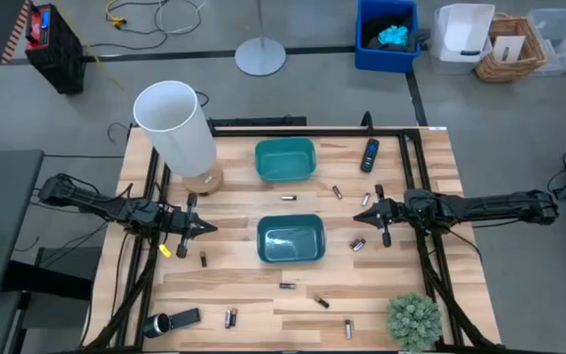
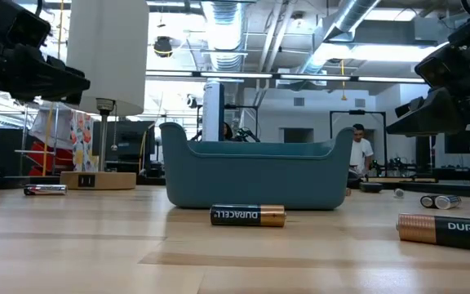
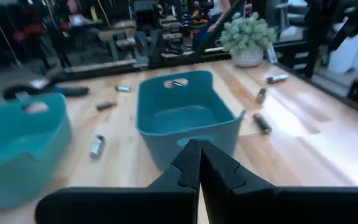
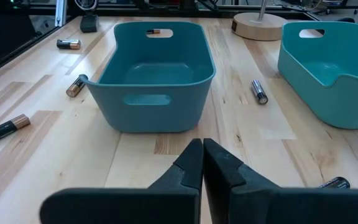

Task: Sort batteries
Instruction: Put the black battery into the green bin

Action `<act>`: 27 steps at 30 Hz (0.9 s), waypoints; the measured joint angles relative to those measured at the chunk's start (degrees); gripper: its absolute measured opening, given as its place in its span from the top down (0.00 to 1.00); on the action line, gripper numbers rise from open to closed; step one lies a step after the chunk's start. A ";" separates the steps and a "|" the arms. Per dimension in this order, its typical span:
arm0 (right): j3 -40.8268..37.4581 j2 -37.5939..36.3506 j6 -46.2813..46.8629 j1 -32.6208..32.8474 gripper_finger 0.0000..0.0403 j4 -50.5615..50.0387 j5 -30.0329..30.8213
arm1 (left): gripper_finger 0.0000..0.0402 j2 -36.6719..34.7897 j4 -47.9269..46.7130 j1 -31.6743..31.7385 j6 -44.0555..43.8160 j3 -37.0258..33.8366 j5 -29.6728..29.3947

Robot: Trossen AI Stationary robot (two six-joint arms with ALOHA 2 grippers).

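left claw (image 1: 207, 228) closed, empty | right claw (image 1: 359, 216) closed, empty | batteries (image 1: 287, 285) scattered around teal bins (image 1: 290, 239)

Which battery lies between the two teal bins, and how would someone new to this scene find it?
Start at the two teal bins mid-table: the far bin and the near bin. On the bare wood strip between them lies one small battery. It is the only battery in that gap; the others lie scattered outside the bins' line.
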 joint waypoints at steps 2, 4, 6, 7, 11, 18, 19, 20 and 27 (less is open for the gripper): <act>0.00 0.00 0.02 0.00 0.92 -0.02 0.00 | 1.00 -0.02 1.46 -0.06 -2.60 0.00 0.02; 0.00 0.00 0.02 0.00 0.92 0.00 0.00 | 1.00 0.02 3.59 -0.07 -5.64 0.00 0.04; 0.00 0.00 0.00 0.00 0.92 0.00 0.00 | 1.00 0.00 7.01 -0.07 -7.08 0.00 0.06; 0.00 0.00 0.00 0.00 0.92 0.00 0.00 | 1.00 0.00 9.13 -0.07 -8.02 0.00 0.08; 0.00 0.00 -3.02 -0.19 0.92 0.07 0.07 | 1.00 0.11 16.53 0.02 -14.08 0.00 -0.58; 0.00 0.00 -11.87 -1.35 0.92 4.76 0.09 | 1.00 0.98 21.60 -1.26 -24.64 0.02 10.55; 0.00 0.00 -11.09 -1.50 0.92 5.48 0.13 | 1.00 1.69 21.60 -1.89 -26.59 0.02 11.39; 0.00 0.00 -9.19 -1.62 0.92 6.44 0.13 | 1.00 2.59 21.62 -2.74 -28.39 0.02 11.45; 0.50 -0.04 6.23 -1.60 0.92 12.55 0.13 | 1.00 13.13 23.33 -9.46 -32.12 5.07 7.02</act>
